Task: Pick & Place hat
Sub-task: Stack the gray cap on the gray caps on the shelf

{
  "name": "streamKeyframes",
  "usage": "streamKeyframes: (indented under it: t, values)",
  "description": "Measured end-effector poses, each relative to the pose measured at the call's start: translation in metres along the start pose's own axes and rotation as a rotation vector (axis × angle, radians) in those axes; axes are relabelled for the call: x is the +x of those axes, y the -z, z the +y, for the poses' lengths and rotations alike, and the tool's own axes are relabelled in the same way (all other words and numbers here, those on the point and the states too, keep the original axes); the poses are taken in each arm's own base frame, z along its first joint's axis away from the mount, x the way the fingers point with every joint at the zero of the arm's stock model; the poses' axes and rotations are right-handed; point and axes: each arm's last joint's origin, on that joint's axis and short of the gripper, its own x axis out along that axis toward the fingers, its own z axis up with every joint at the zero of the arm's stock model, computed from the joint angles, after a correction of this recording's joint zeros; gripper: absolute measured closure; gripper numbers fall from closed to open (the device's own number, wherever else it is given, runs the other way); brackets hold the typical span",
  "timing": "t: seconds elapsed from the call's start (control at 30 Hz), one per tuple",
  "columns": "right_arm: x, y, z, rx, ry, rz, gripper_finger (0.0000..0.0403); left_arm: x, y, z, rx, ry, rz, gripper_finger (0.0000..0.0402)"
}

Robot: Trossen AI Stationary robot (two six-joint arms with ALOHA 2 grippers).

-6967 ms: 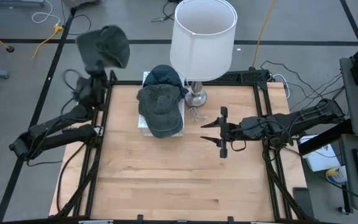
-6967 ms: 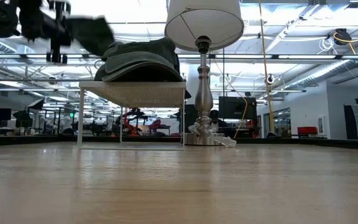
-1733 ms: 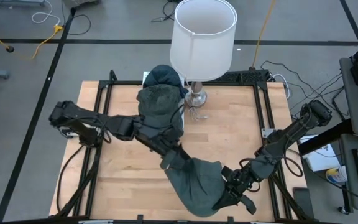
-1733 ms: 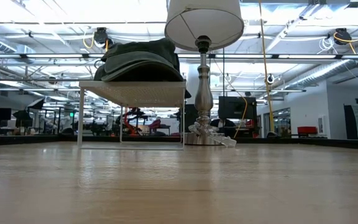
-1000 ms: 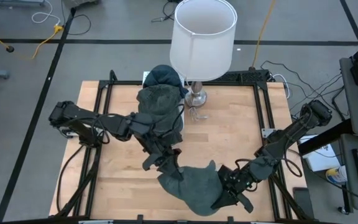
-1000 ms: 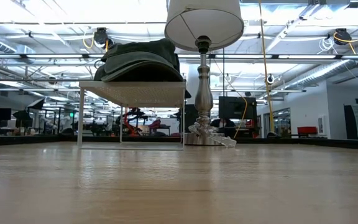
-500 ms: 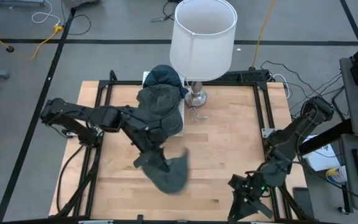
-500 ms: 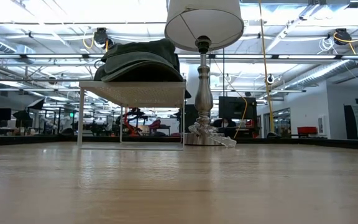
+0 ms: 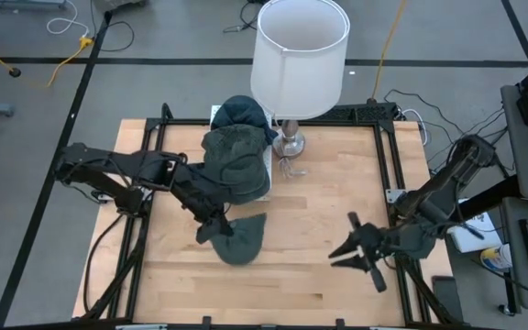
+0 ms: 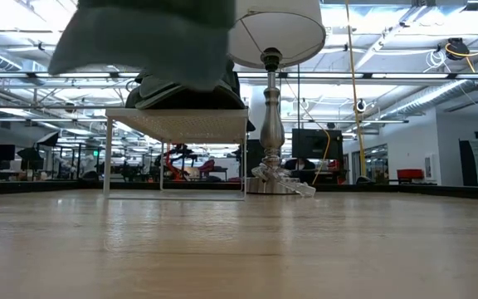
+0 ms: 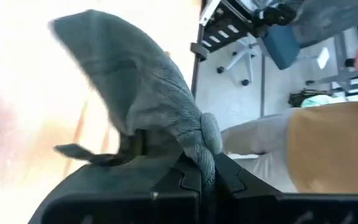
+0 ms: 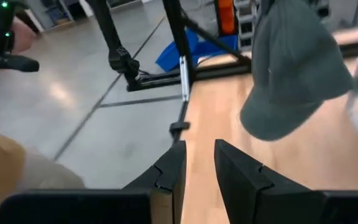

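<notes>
Grey-green hat [image 9: 240, 240] hung above the wooden bench [image 9: 310, 202], pinched by a fold of its cloth in the closed left claw [image 9: 211, 225]; the crown drooped just beyond the claw's tips, in front of the white stand [image 9: 216, 116] that carried two more caps [image 9: 235, 156]. Right claw [image 9: 358, 248] hovered well apart, over the bench's right front quarter, its fingers [image 12: 238, 171] spread and empty. White-shaded lamp [image 9: 300, 57] stood at the bench's far edge beside the stand.
</notes>
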Motion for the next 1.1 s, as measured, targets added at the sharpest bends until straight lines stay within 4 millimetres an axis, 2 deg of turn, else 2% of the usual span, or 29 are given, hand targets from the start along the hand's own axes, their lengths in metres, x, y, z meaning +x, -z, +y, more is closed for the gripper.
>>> streamKeyframes:
  t: [0.2,0.37,0.6,0.77,1.1]
  values:
    - [-0.022,-0.010,-0.008,-0.098,-0.008,-0.030,0.0330,-0.006,-0.006,0.006,-0.009,-0.058,-0.038,0.0401]
    - [-0.033,-0.012,-0.013,-0.128,0.001,-0.025,0.0330,-0.040,-0.019,0.002,0.032,-0.151,-0.129,0.0401]
    - [-0.034,-0.011,-0.016,-0.160,0.055,-0.028,0.0332,-0.081,-0.027,0.010,0.093,-0.346,-0.176,0.0401]
    - [-0.032,-0.013,-0.020,-0.186,0.083,-0.034,0.0333,-0.089,-0.030,0.016,0.240,-0.411,-0.161,0.0401]
    - [-0.027,-0.020,-0.033,-0.164,0.152,-0.052,0.0333,-0.101,-0.039,0.033,0.390,-0.630,-0.188,0.0401]
